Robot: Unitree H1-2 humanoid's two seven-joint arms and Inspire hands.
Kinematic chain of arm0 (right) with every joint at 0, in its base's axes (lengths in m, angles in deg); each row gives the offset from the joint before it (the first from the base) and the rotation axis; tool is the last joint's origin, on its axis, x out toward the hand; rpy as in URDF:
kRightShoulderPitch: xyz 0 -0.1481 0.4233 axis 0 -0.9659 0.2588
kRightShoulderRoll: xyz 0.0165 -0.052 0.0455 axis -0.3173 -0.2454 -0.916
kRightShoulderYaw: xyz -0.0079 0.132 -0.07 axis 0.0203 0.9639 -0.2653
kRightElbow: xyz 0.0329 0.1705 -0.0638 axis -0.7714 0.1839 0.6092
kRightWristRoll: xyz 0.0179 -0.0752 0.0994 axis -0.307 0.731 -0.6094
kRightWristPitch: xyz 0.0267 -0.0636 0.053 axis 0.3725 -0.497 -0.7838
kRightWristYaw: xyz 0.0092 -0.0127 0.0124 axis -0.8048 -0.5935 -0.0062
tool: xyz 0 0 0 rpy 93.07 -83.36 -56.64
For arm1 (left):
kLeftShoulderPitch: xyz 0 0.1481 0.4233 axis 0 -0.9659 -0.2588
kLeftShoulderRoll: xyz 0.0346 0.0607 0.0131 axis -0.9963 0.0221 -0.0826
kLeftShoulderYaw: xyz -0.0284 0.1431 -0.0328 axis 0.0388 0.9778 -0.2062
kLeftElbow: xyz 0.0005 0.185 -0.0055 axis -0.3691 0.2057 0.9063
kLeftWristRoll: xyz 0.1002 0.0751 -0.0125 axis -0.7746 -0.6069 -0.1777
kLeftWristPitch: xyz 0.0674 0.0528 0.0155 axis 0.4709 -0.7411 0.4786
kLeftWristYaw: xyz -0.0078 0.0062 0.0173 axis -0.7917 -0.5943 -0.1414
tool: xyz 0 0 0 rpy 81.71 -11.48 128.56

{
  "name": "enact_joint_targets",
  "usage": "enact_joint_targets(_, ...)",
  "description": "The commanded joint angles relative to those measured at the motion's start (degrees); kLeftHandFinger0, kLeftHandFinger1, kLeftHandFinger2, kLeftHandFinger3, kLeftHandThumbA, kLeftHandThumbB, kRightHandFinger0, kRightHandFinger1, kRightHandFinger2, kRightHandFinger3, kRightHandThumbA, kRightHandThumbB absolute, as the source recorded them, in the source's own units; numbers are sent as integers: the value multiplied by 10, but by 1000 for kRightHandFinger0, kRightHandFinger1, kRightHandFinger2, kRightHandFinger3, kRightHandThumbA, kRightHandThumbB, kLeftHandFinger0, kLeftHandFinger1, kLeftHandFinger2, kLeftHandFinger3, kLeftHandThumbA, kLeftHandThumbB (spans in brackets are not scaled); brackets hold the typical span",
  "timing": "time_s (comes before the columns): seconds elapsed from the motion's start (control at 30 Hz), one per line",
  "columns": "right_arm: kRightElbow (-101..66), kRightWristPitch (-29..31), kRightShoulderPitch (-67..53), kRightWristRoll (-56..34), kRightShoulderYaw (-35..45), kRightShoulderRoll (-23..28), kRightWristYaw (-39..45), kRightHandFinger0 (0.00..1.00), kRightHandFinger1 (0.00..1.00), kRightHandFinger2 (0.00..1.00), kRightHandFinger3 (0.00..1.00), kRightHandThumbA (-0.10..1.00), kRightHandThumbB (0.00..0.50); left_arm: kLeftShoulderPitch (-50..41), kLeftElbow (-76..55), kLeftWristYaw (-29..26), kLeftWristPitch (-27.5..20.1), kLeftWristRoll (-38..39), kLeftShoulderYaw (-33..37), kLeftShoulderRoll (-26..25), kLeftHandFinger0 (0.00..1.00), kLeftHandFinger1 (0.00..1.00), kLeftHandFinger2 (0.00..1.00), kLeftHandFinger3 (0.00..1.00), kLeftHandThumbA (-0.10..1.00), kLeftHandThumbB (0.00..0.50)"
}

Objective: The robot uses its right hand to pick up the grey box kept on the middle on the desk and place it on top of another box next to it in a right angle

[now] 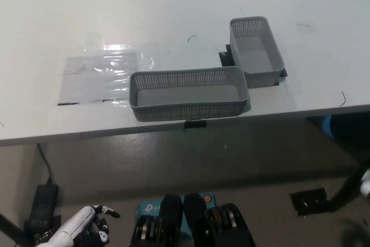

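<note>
White table (69,15) holds two grey perforated boxes. The middle grey box (188,93) lies lengthwise along the table's front edge, empty, upright. The second grey box (256,50) sits just behind and to the right of the middle box, turned at a right angle to it, near corner close to or touching the middle box's right rear corner; cannot tell if they touch. Neither box is stacked on the other. A clear plastic sheet (101,76) lies flat left of the middle box, touching or slightly under its left end. Black tape marks show at both boxes' edges. Left hand (92,224), white, rests low, well below and left of the middle box, off the table, holding nothing, fingers loosely curled and apart. Right hand barely seen; only a white piece at the lower right edge, state cannot be told.
</note>
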Motion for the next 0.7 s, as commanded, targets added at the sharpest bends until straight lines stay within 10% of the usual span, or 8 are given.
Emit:
enact_joint_targets(0.0,-66,14,85,-6,14,46,19,449,498,592,692,99,255,5,-10,11,7,-12,-3,-7,177,206,327,683,-100,126)
enact_joint_targets(0.23,-72,-34,199,16,-28,86,60,527,634,750,764,94,338,8,-12,16,4,-16,-5,-9,159,200,321,673,-100,128)
enact_joint_targets(0.27,-64,-35,216,22,-41,99,75,583,702,829,816,143,346,8,-12,16,2,-19,-4,-9,162,203,323,672,-100,128)
enact_joint_targets(0.33,-35,-35,260,50,-78,135,138,1000,1000,1000,1000,264,362,7,-16,18,6,-20,-5,-9,185,222,329,671,-100,128)
enact_joint_targets(0.67,49,-35,361,76,-189,181,206,1000,1000,1000,1000,341,483,9,-20,24,11,-19,-9,-11,189,223,352,688,-100,123)
